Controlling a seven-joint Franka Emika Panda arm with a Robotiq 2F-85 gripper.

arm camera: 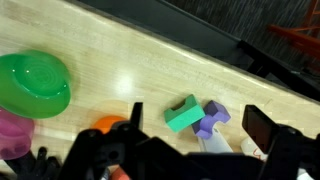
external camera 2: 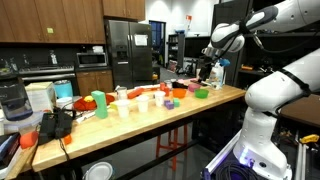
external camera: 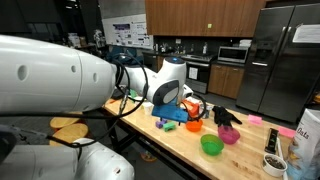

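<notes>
Fingers (arm camera: 262,128) spread wide, holding nothing, above a green block (arm camera: 183,113) and purple block (arm camera: 212,118).

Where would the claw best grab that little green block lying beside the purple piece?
Take the green block across its two long flat sides, coming straight down from above. It lies flat and slantwise on the table, so the grip probably needs turning to match; the purple piece crowds one end.

Two bowls at left, one green bowl (arm camera: 35,83) and one pink bowl (arm camera: 10,136); two blocks at right, one green block (arm camera: 183,114), one purple block (arm camera: 212,118); one orange piece (arm camera: 108,124).
</notes>
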